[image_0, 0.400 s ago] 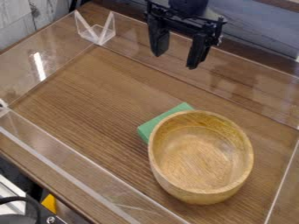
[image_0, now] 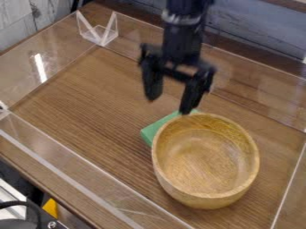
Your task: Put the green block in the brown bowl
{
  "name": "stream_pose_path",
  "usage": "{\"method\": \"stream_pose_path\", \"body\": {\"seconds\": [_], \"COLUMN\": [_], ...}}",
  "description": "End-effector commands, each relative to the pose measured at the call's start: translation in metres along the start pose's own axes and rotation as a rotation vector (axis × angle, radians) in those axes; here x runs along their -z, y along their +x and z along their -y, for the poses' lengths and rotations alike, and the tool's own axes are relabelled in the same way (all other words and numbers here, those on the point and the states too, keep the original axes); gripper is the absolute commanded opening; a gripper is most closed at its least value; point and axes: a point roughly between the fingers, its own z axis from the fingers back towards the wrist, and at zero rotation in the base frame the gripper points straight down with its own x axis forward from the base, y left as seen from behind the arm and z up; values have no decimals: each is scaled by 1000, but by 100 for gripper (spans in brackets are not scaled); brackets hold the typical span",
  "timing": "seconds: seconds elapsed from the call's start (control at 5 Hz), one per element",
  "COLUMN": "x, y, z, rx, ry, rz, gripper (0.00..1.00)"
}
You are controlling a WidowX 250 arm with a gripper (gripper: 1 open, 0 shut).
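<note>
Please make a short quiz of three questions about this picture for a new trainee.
1. True or false: the block lies inside the bowl.
2. The gripper is: A) open, B) shut on the block, C) out of view.
3. What colour is the block?

Key:
1. False; it lies on the table, partly hidden behind the bowl's rim.
2. A; the fingers stand apart, above the block.
3. Green.
</note>
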Motion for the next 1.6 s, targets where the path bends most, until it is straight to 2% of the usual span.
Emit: {"method": "stream_pose_path", "body": {"seconds": [0.0, 0.2, 0.4, 1.0, 1.4], "x": [3, 9, 11, 16, 20], "y": [-16, -26, -24, -20, -16], "z": [-16, -29, -24, -17, -11], "rx": [70, 104, 110, 115, 118], "ry": [2, 10, 10, -3, -12], "rz": [101, 181, 231, 287, 308], "gripper": [100, 100, 100, 100, 100]}}
